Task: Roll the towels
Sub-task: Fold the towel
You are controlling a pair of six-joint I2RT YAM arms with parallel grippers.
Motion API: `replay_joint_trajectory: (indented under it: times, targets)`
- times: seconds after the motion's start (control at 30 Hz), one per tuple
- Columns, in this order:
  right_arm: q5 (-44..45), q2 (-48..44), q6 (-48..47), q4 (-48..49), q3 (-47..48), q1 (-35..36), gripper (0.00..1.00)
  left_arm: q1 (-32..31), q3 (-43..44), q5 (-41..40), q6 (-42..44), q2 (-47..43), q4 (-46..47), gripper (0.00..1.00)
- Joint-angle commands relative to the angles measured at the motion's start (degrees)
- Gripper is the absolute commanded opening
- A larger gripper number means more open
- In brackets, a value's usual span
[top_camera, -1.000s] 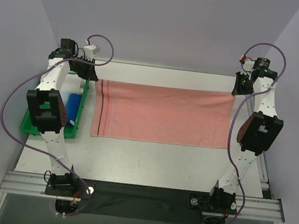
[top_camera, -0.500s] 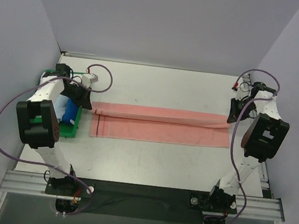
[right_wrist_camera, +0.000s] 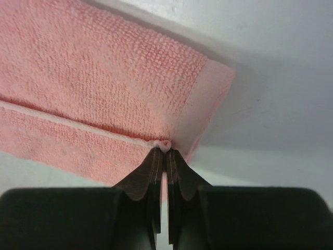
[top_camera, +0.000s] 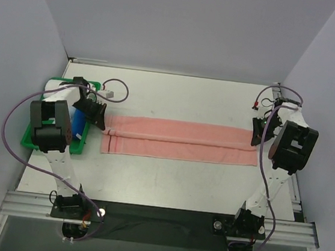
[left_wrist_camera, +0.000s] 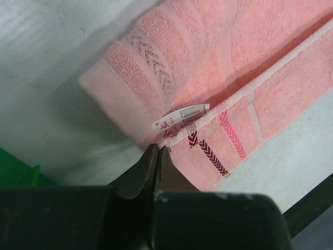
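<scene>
The salmon pink towel lies across the table, folded lengthwise into a long narrow strip, its upper layer stopping short of the near edge. My left gripper is shut on the upper layer's hem at the striped left end, beside a white label. At the right end my right gripper pinches a small bunch of the same hem. The light blue towel sits rolled in a green bin at the left, partly hidden by my left arm.
The white table is walled in by grey panels at the back and on both sides. The green bin's corner lies close to my left gripper. Purple cables loop off both arms.
Both grippers have drawn the pink towel's far edge towards the near side, folding the wide flat towel over into a narrow strip. The arms have dropped lower over the table.
</scene>
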Motion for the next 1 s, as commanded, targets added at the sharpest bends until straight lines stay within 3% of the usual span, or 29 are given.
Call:
replay_joint_trajectory:
  times: [0.0, 0.27, 0.5, 0.97]
  targets:
    - [2.4, -2.4, -0.5, -3.9, 4.9, 0.2, 0.0, -0.1, 4.6, -2.7, -0.4, -1.9, 0.6, 0.0]
    - [0.5, -8.0, -1.4, -8.4, 8.1, 0.2, 0.0, -0.1, 4.7, -1.5, 4.9, -11.0, -7.5, 0.0]
    - [4.0, -7.5, -5.4, -8.4, 4.1, -1.0, 0.0, -0.2, -3.5, -2.1, 11.6, -16.4, -12.9, 0.0]
    - [4.7, 0.4, -5.6, -4.0, -2.3, -0.8, 0.0, -0.8, -13.4, -5.4, 7.7, -5.4, -1.1, 0.0]
